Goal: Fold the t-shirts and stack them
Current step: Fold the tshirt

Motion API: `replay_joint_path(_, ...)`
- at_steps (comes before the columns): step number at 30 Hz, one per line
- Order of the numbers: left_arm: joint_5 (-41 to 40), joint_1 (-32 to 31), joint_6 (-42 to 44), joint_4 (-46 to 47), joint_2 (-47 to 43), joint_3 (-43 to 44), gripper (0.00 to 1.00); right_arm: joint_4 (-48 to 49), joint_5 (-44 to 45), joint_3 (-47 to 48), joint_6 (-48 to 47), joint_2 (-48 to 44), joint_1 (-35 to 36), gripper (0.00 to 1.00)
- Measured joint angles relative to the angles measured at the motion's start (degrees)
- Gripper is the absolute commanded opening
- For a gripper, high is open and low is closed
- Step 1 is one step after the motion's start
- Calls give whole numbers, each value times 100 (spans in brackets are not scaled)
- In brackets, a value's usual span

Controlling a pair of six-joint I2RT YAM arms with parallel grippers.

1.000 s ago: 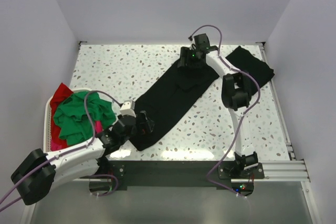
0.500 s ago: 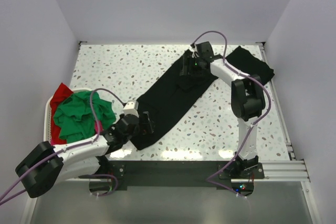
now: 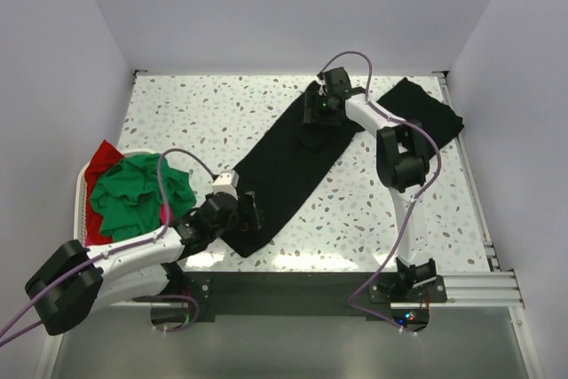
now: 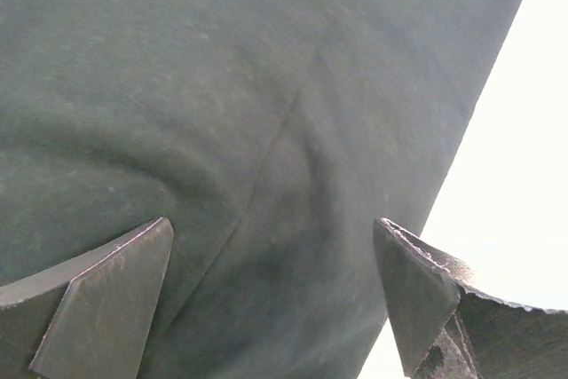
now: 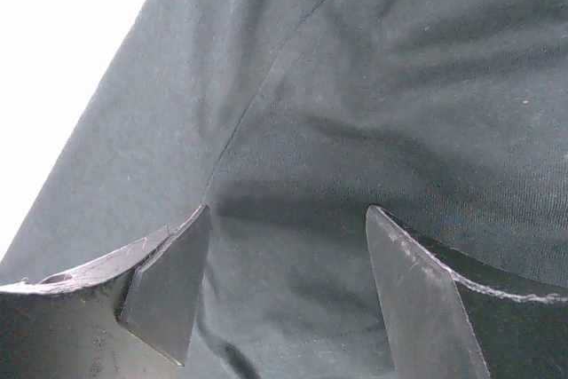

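A black t-shirt (image 3: 288, 166) is laid out as a long diagonal band across the speckled counter (image 3: 195, 113), from close to the middle of the near edge up towards the far edge, right of its middle. Its near end is covered by the left gripper (image 3: 247, 217). In the wrist view that gripper's fingers (image 4: 98, 299) are seen spread wide, with dark cloth and a seam between them and nothing clamped. The far end is met by the right gripper (image 3: 319, 117), whose jaws are likewise held apart over creased black cloth, with nothing pinched. A second black t-shirt (image 3: 424, 111), folded flat, is placed by the far right corner, near the first shirt's far end. At the left edge, a white basket (image 3: 85, 193) is filled with a crumpled green t-shirt (image 3: 133, 191), and a red t-shirt (image 3: 105, 155) is seen behind it.
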Motion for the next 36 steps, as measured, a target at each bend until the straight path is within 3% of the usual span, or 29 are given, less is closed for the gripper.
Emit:
replay_joint_path(11, 544, -605, -81, 857, 450, -24, 100, -557, -4, 1937, -153, 1121, 85, 75)
replay_joint_path(19, 979, -1005, -105, 1744, 1239, 170, 100, -927, -15, 3241, -302, 1843, 111, 84)
replay_joint_path(31, 1528, -1322, 151, 2240, 1596, 295, 100, -944, -2, 3141, -584, 1738, 127, 83)
replay_joint_path(33, 1574, -1331, 247, 2212, 1532, 319, 100, -920, 11, 2736, -656, 1447, 120, 82)
replay_joint_path(36, 1491, -1338, 409, 2065, 1097, 326, 100, -739, 59, 1366, -675, 444, 120, 82)
